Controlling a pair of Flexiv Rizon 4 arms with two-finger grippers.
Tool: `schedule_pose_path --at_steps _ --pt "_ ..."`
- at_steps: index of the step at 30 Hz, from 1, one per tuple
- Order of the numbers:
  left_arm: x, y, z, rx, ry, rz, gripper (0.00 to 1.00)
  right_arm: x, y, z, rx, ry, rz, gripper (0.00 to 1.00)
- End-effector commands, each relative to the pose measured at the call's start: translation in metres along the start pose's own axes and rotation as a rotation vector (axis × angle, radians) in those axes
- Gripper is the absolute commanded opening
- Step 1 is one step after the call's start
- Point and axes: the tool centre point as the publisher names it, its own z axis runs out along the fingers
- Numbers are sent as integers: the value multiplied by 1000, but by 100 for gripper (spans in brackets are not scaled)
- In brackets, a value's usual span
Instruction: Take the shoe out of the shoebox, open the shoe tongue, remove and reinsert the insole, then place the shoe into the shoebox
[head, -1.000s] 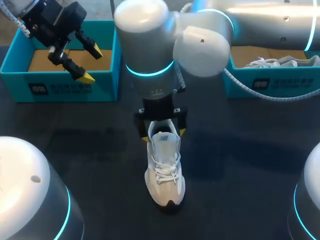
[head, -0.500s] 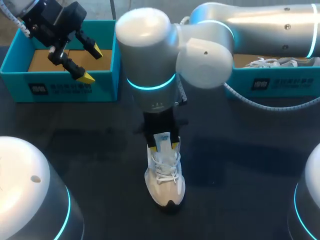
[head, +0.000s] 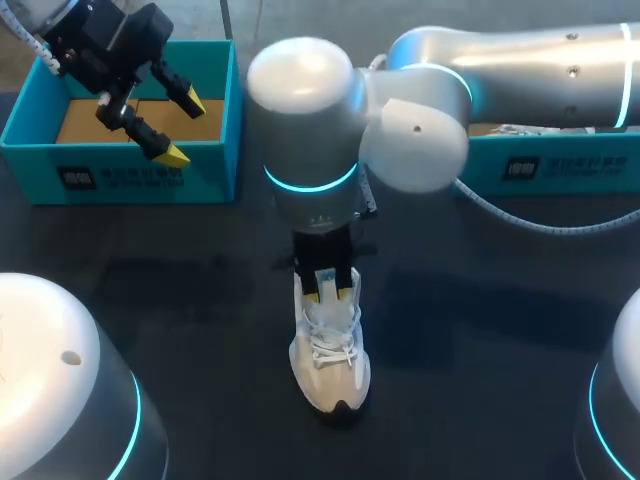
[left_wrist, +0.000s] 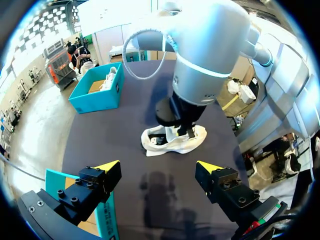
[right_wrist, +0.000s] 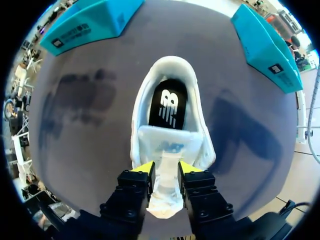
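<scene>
**A:** What has moved in the last second?

**B:** The right arm has sunk toward the shoe (head: 330, 350). The right gripper (head: 328, 284) straddled the tongue a second ago and has now pinched in. The left arm hasn't budged.

**A:** Pinched on what?

**B:** The tongue (right_wrist: 167, 146). In the right wrist view both yellow-tipped fingers (right_wrist: 143, 169) press its upper strip from two sides, so the claw is clamped on it. I'd judge the aim is to draw the tongue up and widen the mouth. The dark insole (right_wrist: 169, 105) lies inside just past the tongue, not yet lifted.

**A:** Where does the shoe sit?

**B:** It stands on its sole near the middle of the table (head: 200, 300), out of either box. In the head view its toe is at 6 o'clock and its heel at 12.

**A:** And the other claw?

**B:** The left gripper (head: 183, 127) hangs over the left shoebox (head: 120, 178), at 10 o'clock from the shoe. Its fingers are wide apart and hold nothing. It looks parked out of the way, I'd guess.

**A:** The surface?

**B:** It is dark and matte. The right shoebox (head: 540, 165) stands at 2 o'clock with a second shoe (left_wrist: 107, 80) in it.
</scene>
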Motion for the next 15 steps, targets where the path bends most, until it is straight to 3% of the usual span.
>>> schedule_pose_path --at_steps 1,10,15 --pt "-1 0 0 -2 1 0 100 1 9 14 9 7 0 24" --pt "-1 0 0 -2 1 0 100 -6 7 -1 -36 -34 3 24" --pt "-1 0 0 -2 1 0 100 -4 13 6 -30 -40 -3 25"
